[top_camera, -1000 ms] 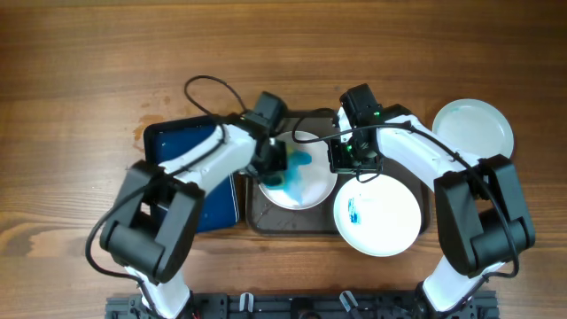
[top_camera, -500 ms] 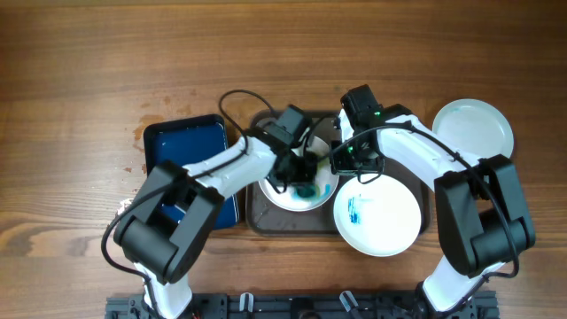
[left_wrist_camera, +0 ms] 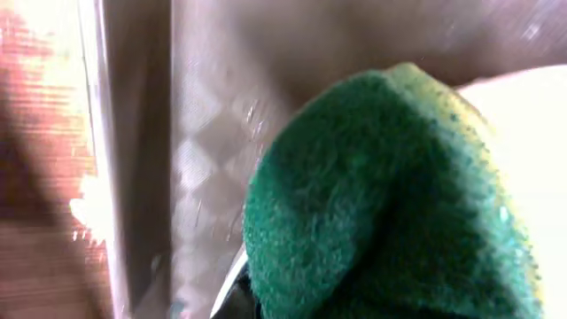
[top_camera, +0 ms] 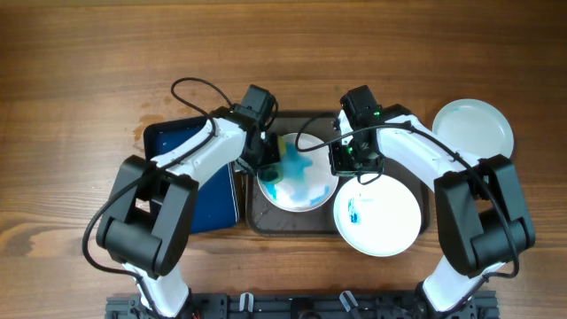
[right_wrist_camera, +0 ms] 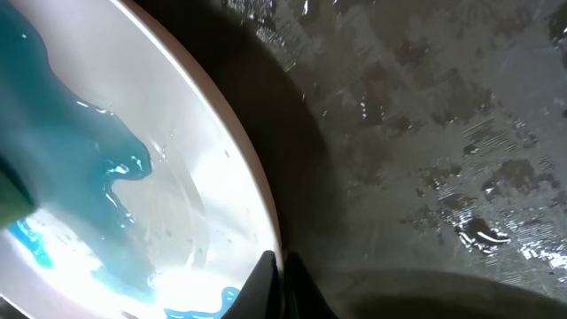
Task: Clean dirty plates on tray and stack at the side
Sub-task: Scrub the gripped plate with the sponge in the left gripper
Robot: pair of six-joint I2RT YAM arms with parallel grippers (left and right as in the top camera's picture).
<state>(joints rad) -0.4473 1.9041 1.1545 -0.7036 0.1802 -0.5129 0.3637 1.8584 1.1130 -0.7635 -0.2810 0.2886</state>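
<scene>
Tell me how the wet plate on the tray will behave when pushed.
Probably stiff: the wet plate keeps its round shape. Likely slippery, coated in blue liquid. It may slide on the tray, whose surface looks wet; its flat, shallow form shouldn't tip.

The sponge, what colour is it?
The soft scrubbing sponge is dark green with a yellow edge, clearest in the left wrist view.

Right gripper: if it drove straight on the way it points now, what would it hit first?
Probably the tray. The right gripper seems pinched on the rim of the blue-smeared plate, and the wet tray floor lies just beyond its tips; depth is hard to judge.
</scene>
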